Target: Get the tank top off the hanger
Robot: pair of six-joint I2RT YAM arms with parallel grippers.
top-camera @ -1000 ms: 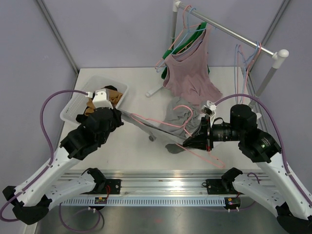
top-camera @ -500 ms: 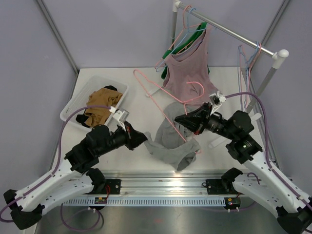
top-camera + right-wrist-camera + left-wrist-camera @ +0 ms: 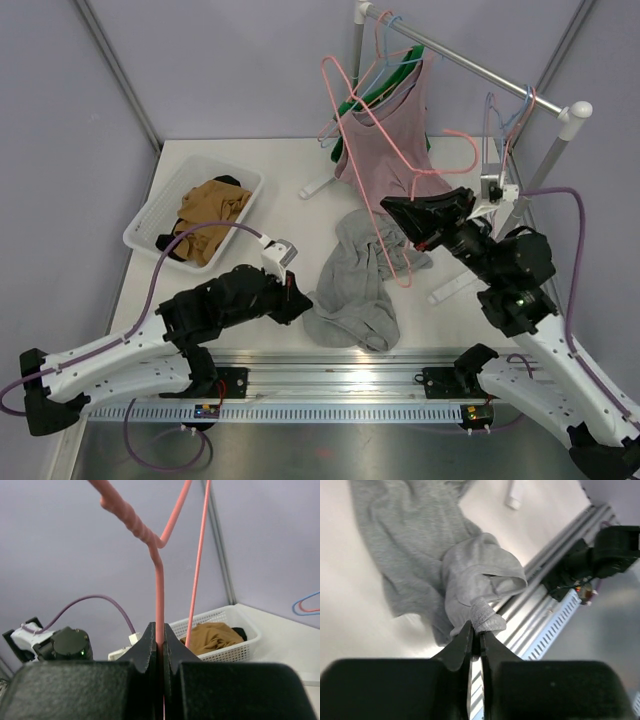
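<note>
Tank top (image 3: 420, 545) is clamped in closed left gripper (image 3: 476, 630), hanger (image 3: 159, 590) in closed right gripper (image 3: 156, 630).

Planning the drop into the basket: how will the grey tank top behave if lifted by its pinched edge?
Probably floppy: the grey tank top lies crumpled in soft folds. It would likely dangle from the left hand, which pinches only a small fold. Seems light; that thin pinch might slip.

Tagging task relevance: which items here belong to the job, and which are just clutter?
Job: grey tank top, pink hanger, left gripper, right gripper.
Clutter: white basket, brown garment, mauve top, rack.
</note>
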